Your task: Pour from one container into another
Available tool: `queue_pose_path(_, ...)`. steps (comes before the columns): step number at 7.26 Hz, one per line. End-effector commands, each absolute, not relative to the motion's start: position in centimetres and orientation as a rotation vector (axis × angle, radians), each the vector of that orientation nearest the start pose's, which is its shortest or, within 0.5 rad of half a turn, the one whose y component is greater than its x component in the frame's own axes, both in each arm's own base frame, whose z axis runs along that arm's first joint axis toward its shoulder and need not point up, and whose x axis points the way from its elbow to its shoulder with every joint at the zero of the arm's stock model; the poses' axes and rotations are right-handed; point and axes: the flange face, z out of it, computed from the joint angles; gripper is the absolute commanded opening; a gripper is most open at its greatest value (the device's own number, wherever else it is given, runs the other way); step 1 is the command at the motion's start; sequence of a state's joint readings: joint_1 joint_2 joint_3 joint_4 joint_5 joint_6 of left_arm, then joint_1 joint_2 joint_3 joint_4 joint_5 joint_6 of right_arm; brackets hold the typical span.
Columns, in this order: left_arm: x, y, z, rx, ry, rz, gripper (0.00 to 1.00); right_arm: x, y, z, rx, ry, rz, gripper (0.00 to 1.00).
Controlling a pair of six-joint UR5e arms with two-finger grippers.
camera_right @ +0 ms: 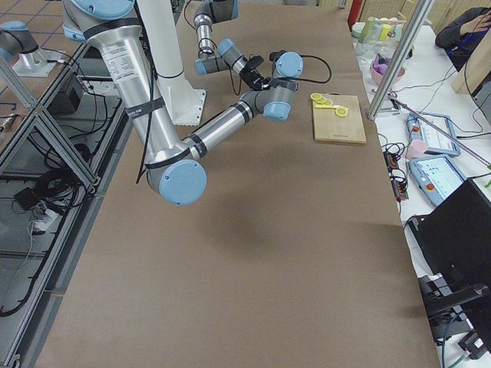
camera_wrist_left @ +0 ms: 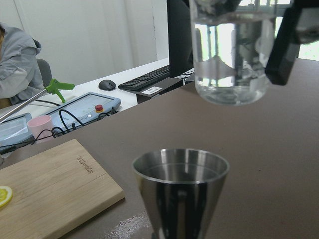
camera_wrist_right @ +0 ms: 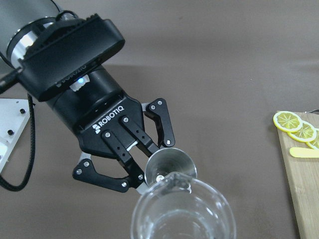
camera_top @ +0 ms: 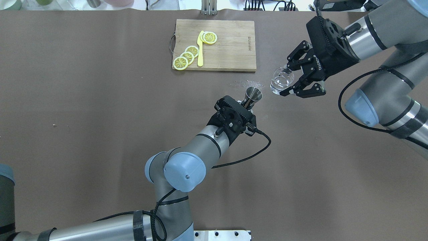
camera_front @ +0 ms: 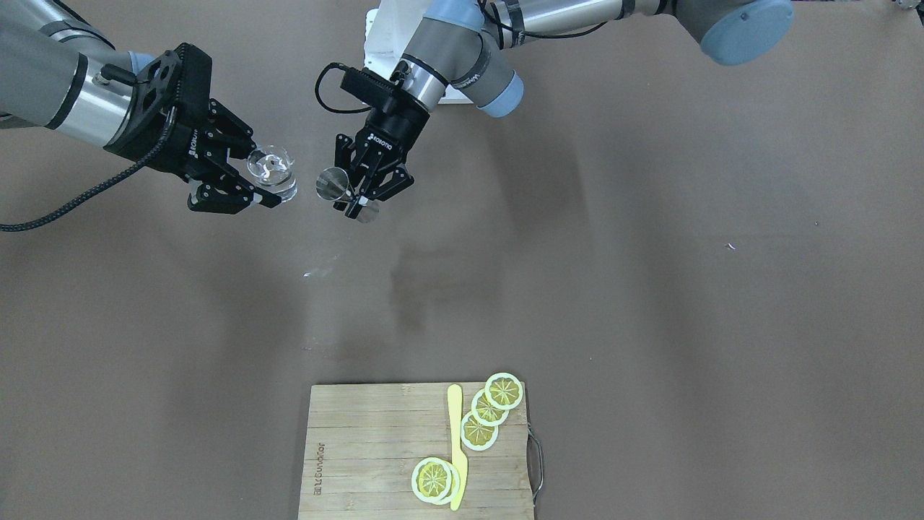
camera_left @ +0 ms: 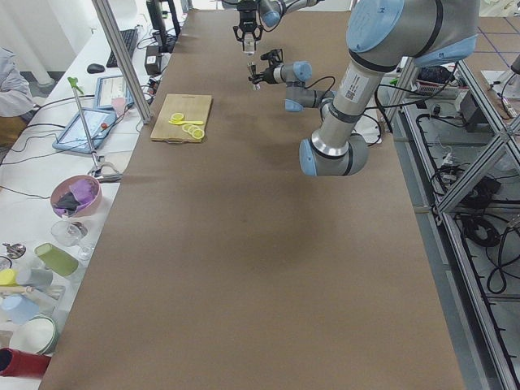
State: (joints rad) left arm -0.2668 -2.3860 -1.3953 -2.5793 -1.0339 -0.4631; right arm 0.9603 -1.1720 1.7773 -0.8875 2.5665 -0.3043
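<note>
Left hand [camera_front: 356, 198]: clamped on the waist of the small, dull grey, hourglass-shaped metal jigger [camera_top: 253, 94], held upright above the brown worktop [camera_top: 100, 134].
Right hand [camera_front: 260, 178]: gripping the small clear glass tumbler [camera_top: 281, 81], near the jigger at its 2 o'clock in the overhead view, not touching.
Risk: the tumbler seems to hang higher than the jigger's mouth, so tipping now would likely miss its rim and wet the worktop.
Count: one jigger, one tumbler, one wooden cutting board [camera_top: 234, 43], one yellow knife [camera_top: 200, 50], at least four lemon slices [camera_top: 181, 63].
</note>
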Motion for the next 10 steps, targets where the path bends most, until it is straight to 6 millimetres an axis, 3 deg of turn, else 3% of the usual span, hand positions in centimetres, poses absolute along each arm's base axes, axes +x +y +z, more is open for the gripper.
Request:
queue_pose_path(1,62.5,-36.2,11.3,1.334,0.994,0.186,0.00,-29.3,-49.0,25.1,1.114,-1.053,-1.427,0.00)
queue_pose_path(4,62.5,-36.2,11.3,1.334,0.994,0.186,0.00,-30.2,-49.0,25.4,1.072,-1.023,-1.438,0.00)
queue_pose_path(7,62.6,-36.1,11.3,1.332,0.997,0.188,0.00,-28.5,-48.7,23.8,1.049,-0.991,-1.445,0.00)
queue_pose_path(10,62.7,-36.2,11.6,1.332,0.991,0.190,0.00,-28.1,-48.2,22.3,1.032,-0.901,-1.487,0.00)
